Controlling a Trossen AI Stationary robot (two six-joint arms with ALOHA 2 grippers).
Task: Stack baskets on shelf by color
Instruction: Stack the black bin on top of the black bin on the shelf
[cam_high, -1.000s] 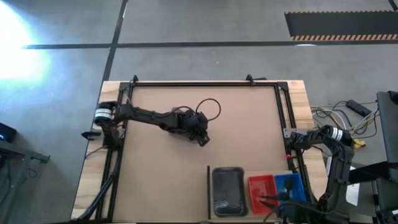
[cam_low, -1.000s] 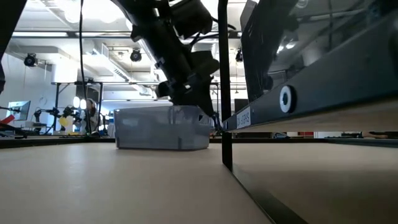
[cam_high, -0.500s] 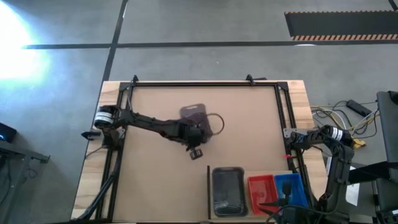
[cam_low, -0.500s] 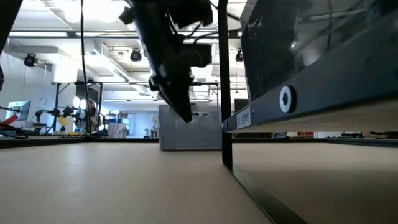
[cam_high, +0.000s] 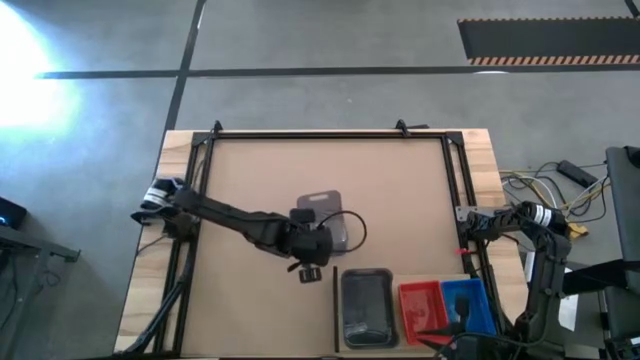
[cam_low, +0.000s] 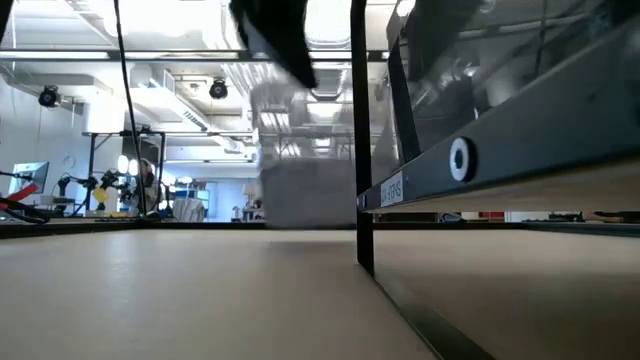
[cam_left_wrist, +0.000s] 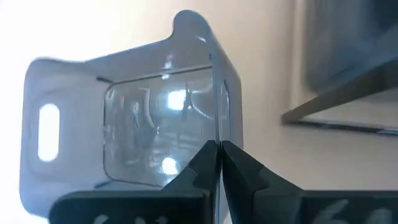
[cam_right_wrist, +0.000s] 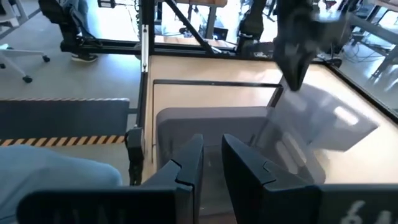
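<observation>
The left arm is reaching across the table, its left gripper (cam_left_wrist: 217, 152) pinching the rim of a grey basket (cam_high: 322, 212) lifted off the tabletop.

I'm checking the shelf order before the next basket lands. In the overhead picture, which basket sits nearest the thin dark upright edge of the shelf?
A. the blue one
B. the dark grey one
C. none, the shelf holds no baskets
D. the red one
B: the dark grey basket lies right beside the dark edge, with the red basket next and the blue basket farthest from it.
</observation>
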